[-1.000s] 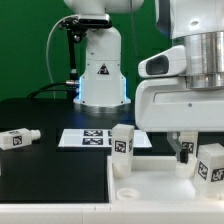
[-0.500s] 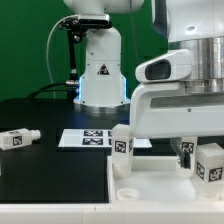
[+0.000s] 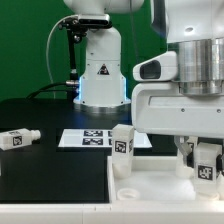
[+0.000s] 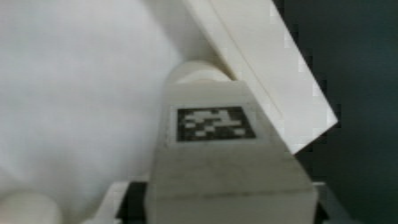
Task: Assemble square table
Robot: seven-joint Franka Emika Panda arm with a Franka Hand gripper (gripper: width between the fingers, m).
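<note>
Directly below the gripper (image 3: pixel 204 163) stands one leg (image 4: pixel 215 120) of the square table, upright on the panel (image 3: pixel 150 192). It is close to the panel's near rim, toward the exterior view's right. That corner of the panel runs out of frame, so I cannot tell whether the leg sits in it.

The leg's long axis is vertical, in line with the gripper above it. The two fingers reach down on either side of it, one toward the exterior view's left and one toward the right. The jaws are part way open, set about as wide as the leg. In the wrist view the leg fills the gap between them, its tag facing the camera, with the raised rim just beside it. The pads already press on the leg.

A second leg (image 3: pixel 122 146) stands upright at the panel's far corner on the exterior view's left, well apart from the gripper. A third leg (image 3: pixel 17 138) lies on its side on the black table (image 3: pixel 50 170), near the left edge. The marker board (image 3: pixel 92 138) lies flat between that leg and the panel.

As a judgement, the coming move depends on a square grip on the upright leg.
</note>
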